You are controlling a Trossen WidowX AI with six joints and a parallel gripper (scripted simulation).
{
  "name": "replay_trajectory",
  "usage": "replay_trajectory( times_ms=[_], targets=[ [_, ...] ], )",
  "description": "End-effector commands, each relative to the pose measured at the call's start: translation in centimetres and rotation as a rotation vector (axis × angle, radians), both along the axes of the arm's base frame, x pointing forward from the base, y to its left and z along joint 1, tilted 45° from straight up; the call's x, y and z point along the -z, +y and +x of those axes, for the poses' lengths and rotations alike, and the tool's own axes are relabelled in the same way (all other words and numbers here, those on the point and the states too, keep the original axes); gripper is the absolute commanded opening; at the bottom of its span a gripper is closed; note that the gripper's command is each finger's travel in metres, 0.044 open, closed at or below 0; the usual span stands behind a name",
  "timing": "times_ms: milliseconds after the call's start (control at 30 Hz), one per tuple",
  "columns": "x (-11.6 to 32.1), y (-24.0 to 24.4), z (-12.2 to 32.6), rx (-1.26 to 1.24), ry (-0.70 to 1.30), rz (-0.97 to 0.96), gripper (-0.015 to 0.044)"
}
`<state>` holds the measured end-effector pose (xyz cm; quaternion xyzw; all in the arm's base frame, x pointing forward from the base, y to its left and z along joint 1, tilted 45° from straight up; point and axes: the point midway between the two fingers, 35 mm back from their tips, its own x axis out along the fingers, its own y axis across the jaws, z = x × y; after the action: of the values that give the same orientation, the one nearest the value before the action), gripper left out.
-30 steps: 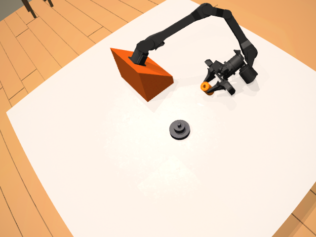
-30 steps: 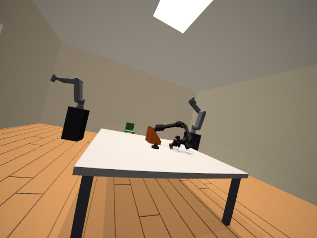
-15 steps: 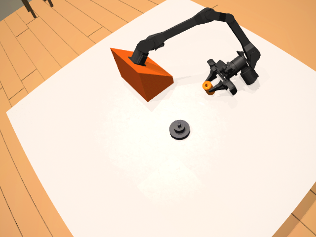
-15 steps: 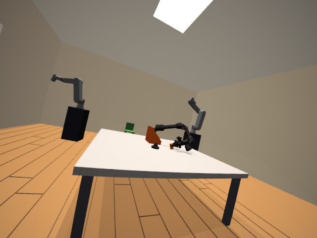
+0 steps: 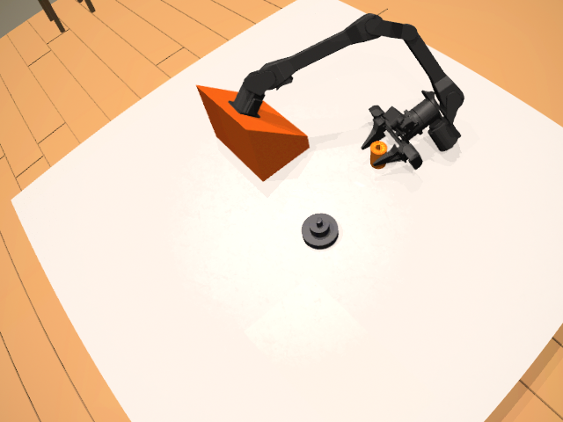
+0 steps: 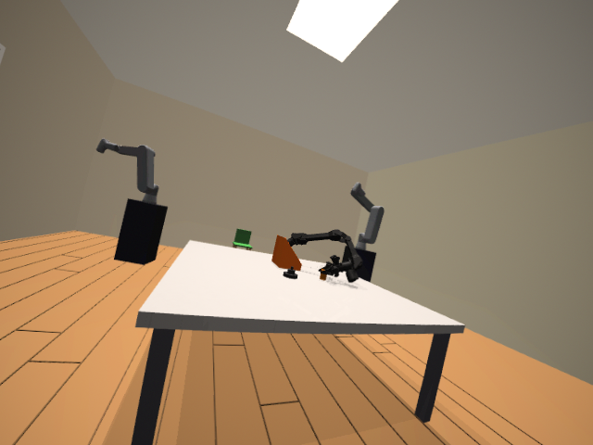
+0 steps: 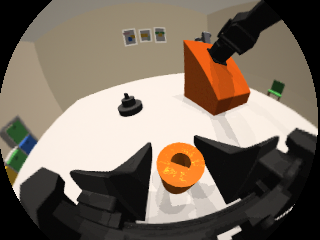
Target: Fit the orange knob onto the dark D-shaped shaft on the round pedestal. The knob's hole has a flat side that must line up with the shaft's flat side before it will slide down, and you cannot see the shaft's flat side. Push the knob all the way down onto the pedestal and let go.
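Observation:
The orange knob (image 5: 376, 157) (image 6: 322, 276) (image 7: 172, 174) stands upright at the table's surface, away from the pedestal. Its hole faces up; in the wrist view the hole's flat side is toward the lower edge of the picture. My gripper (image 5: 369, 156) (image 7: 172, 142) is open, its fingers on either side of the knob, with a gap showing beside it in the wrist view. The dark round pedestal (image 5: 319, 242) (image 6: 290, 275) (image 7: 131, 108) stands apart from the knob, with its thin shaft (image 5: 319, 221) (image 7: 126, 95) pointing up and bare. The shaft's flat side cannot be made out.
An orange wedge-shaped block (image 5: 281, 152) (image 6: 284, 256) (image 7: 200, 80) carries the arm's base, to the left of the knob in the top view. The white table (image 5: 204, 294) (image 6: 230, 297) bears everything. Two grey arms and a green chair (image 6: 243, 237) are beyond the table.

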<state>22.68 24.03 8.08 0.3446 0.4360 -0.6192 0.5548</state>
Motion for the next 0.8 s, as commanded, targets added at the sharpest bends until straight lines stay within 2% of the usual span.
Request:
replay_trajectory(
  times_ms=[0, 333, 567, 767],
  targets=[
    [0.01, 0.01, -0.02, -0.001, 0.0, 0.0, 0.026],
    [0.01, 0.01, -0.02, -0.001, 0.0, 0.0, 0.026],
    [0.01, 0.01, -0.02, -0.001, 0.0, 0.0, 0.044],
    [0.01, 0.01, -0.02, -0.001, 0.0, 0.0, 0.044]
  ],
)
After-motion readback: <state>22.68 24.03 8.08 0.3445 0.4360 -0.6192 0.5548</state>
